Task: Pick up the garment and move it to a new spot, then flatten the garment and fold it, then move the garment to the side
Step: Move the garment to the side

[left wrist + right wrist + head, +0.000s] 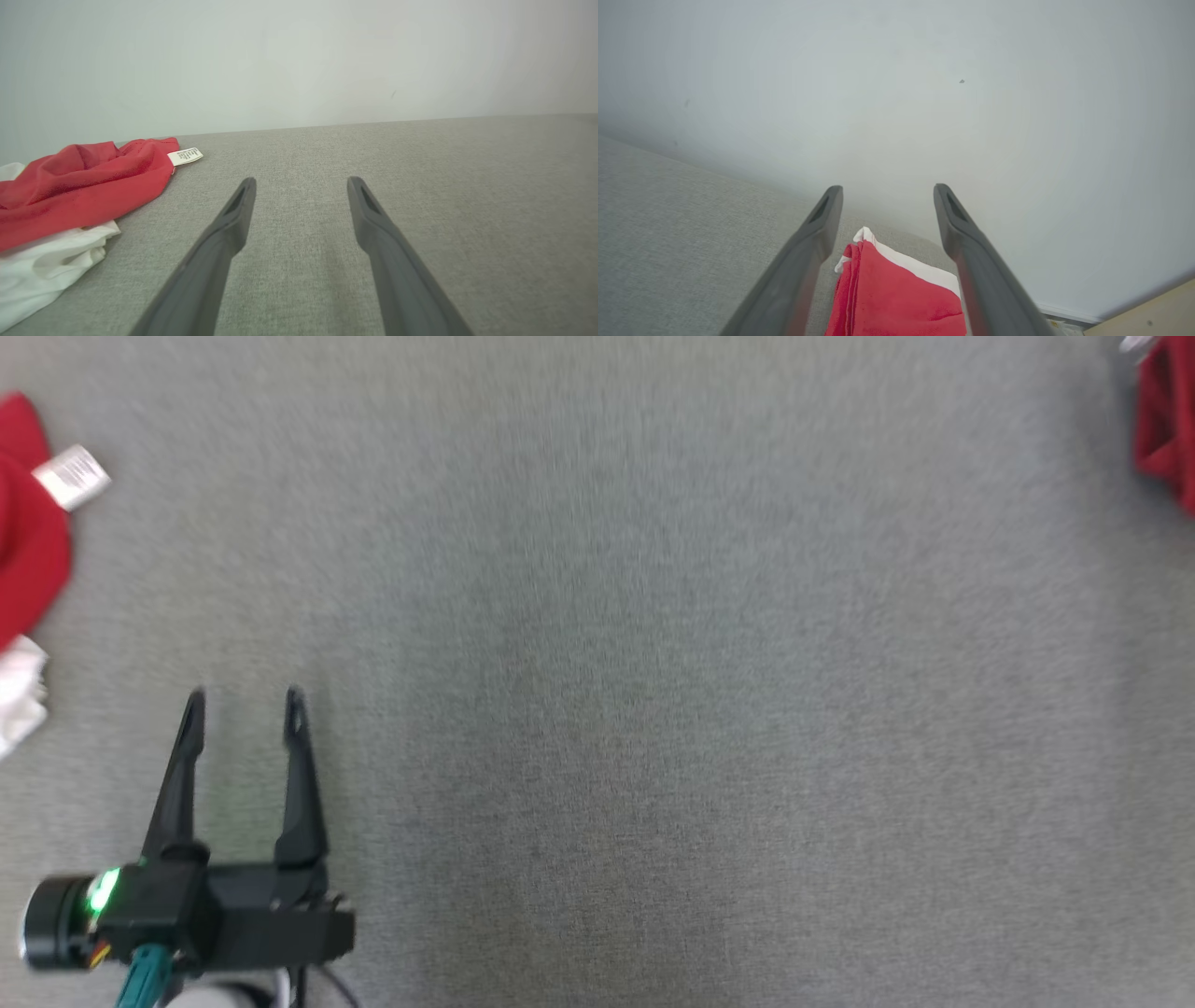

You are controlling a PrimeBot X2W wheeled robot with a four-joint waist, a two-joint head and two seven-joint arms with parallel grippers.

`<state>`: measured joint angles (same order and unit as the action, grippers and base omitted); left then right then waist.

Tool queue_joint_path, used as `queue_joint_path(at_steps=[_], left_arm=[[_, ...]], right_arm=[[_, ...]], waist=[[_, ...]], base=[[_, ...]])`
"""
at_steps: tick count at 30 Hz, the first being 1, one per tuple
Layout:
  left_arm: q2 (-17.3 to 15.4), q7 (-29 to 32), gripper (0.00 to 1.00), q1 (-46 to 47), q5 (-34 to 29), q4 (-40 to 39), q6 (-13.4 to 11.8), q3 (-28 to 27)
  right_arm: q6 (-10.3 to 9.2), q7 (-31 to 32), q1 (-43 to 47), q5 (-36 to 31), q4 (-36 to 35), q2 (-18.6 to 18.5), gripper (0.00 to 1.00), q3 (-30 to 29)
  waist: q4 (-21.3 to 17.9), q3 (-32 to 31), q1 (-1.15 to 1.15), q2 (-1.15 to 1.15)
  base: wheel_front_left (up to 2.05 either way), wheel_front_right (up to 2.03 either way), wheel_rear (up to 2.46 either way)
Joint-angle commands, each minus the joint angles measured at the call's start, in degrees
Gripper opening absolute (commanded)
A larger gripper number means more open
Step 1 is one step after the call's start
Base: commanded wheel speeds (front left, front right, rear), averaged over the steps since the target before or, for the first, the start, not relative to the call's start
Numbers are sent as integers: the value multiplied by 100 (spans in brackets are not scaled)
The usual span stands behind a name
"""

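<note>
Both wide open and empty: right fingers [957, 228] hang over the folded garment [901, 298] at the table's [653, 663] right edge, left fingers [301, 784] beside the crumpled pile [28, 541].

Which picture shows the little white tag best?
The left wrist view: the tag sits sharp at the edge of the red cloth, print showing. The head view shows the tag blurred, far left.

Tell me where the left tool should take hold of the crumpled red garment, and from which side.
Probably the edge of the red garment next to its white label, approached from the bare grey surface side. There the cloth lies alone on the surface; elsewhere it overlaps a white cloth that a pinch could catch. The left tool is open and apart from it.
</note>
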<state>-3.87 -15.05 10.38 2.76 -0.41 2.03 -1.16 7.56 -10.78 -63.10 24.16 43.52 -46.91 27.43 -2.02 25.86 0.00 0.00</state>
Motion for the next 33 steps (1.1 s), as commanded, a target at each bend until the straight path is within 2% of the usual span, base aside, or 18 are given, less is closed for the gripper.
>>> queue_joint_path(at_steps=[1,3,9,20,26,33], left_arm=[[-32,-18,100,-131,12,21,-12,-57],[-52,-18,100,-365,14,55,-25,-173],[-23,-18,100,-663,47,49,-95,-317],[17,-17,100,-1087,26,175,-66,-363],[26,-18,100,-1183,4,249,-46,-353],[25,-18,100,-1296,-30,371,-14,-369]], right_arm=[[-16,-86,149,38,-62,93,100,-54],[-16,-271,571,133,-271,370,100,-269],[-16,-422,1625,159,-723,842,100,-1009],[-16,-435,4087,-457,-2412,2087,100,-2742],[-16,-411,5181,-793,-3175,2773,100,-3178],[-16,-417,6027,-1066,-3618,3487,100,-3413]], waist=[[27,-724,0,0],[74,-1060,0,0],[214,-1537,0,0],[300,-2073,0,0],[289,-2258,0,0],[251,-2433,0,0]], base=[[0,0,0],[0,0,0],[0,0,0],[0,0,0],[0,0,0],[0,0,0]])
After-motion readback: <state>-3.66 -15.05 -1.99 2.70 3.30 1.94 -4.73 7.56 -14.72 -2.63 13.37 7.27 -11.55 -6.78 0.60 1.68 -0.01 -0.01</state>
